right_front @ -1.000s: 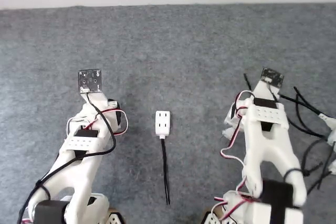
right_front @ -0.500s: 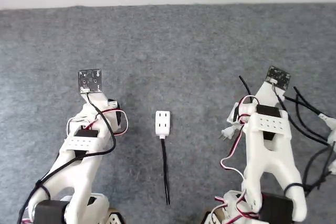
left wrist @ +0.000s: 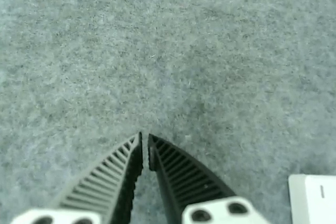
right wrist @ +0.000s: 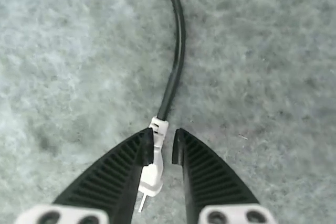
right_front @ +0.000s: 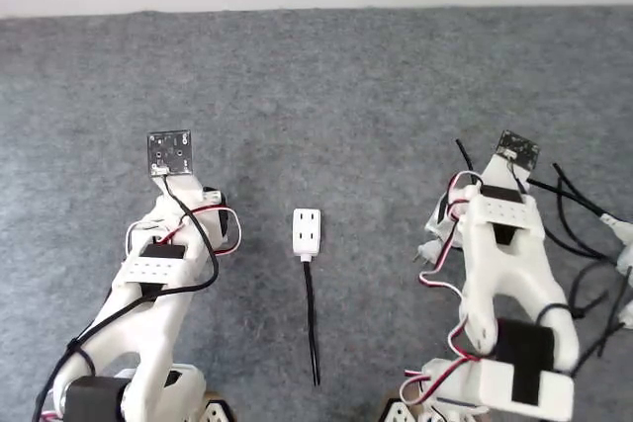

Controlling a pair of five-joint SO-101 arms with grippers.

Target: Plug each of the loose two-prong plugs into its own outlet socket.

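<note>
The white outlet strip (right_front: 307, 229) lies flat at the table's middle, and its black cord (right_front: 312, 323) runs toward the near edge. One corner of the outlet strip (left wrist: 313, 199) appears beside my left gripper (left wrist: 145, 138), which is shut and empty just above the grey mat. My right gripper (right wrist: 161, 134) is slightly open over a small white two-prong plug (right wrist: 151, 170). The plug's black cord (right wrist: 177, 51) leads away ahead of the fingers. In the high view the right arm (right_front: 502, 234) stands right of the strip, with a small white plug-like piece (right_front: 427, 249) at its left flank.
A tangle of black cords (right_front: 584, 244) lies at the right edge of the grey mat (right_front: 326, 86), with another white plug end (right_front: 623, 232) among them. The left arm (right_front: 158, 274) stands left of the strip.
The right arm swung slightly right, then came back left. The white piece at its flank shifted a little toward the near edge. The left arm and the outlet strip stayed still.
</note>
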